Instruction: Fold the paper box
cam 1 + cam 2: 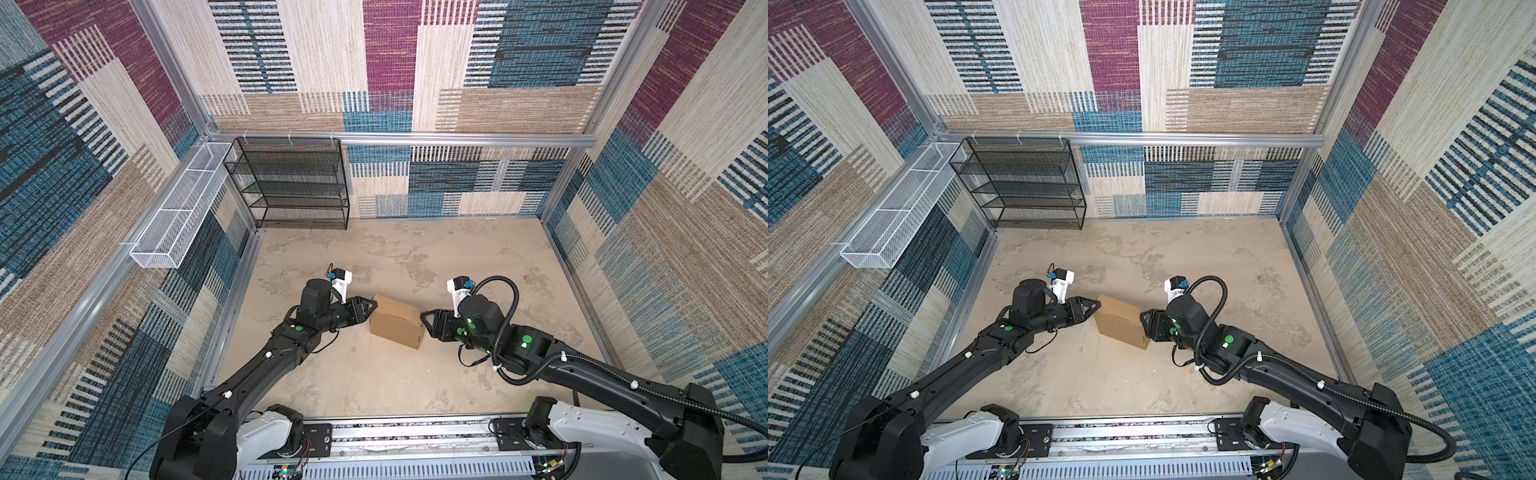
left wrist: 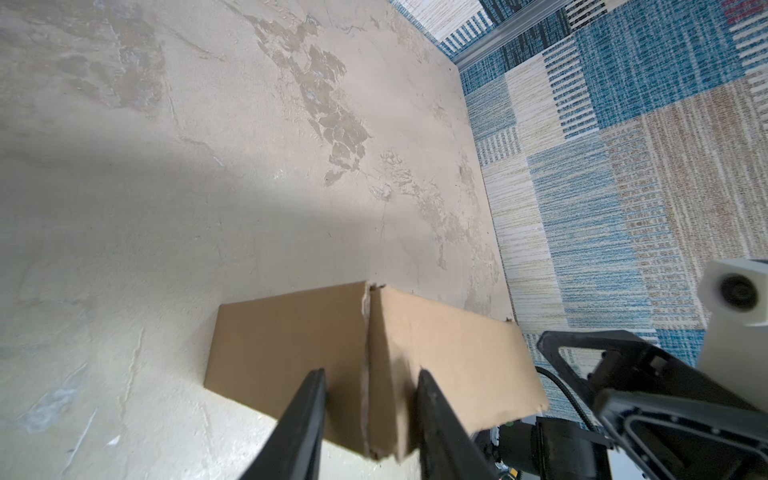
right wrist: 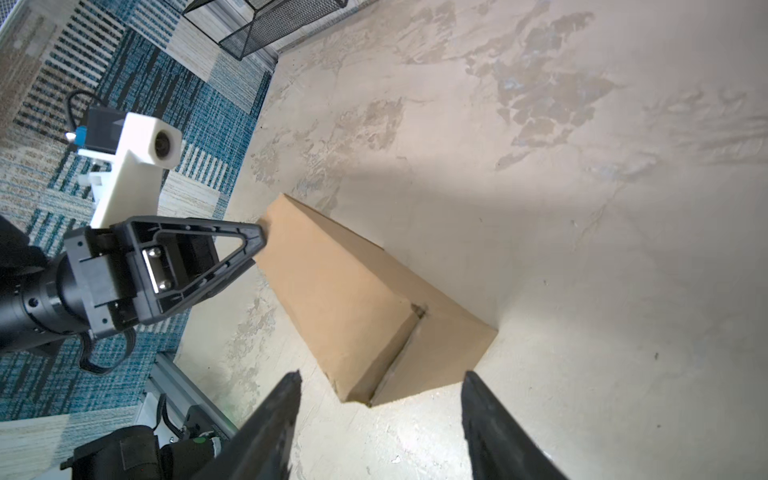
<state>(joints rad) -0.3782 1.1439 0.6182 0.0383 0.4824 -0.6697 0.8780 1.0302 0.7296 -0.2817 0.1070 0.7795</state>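
The paper box (image 1: 397,321) (image 1: 1120,321) is brown cardboard, closed and rectangular, lying mid-table. My left gripper (image 1: 373,306) (image 2: 372,374) is at its left end, fingers on either side of an edge, shut on the cardboard (image 2: 282,332). My right gripper (image 1: 424,319) (image 3: 380,374) stands open just off the right end. The box's near corner (image 3: 357,386) lies ahead of its fingertips, untouched. The right wrist view shows the left gripper's tip (image 3: 261,236) against the box's far end.
A black mesh shelf rack (image 1: 291,183) stands at the back left against the wall. A white wire basket (image 1: 178,208) hangs on the left rail. Patterned walls close in the beige table (image 1: 436,257) on three sides, and the arms' base rail (image 1: 399,436) runs along the front.
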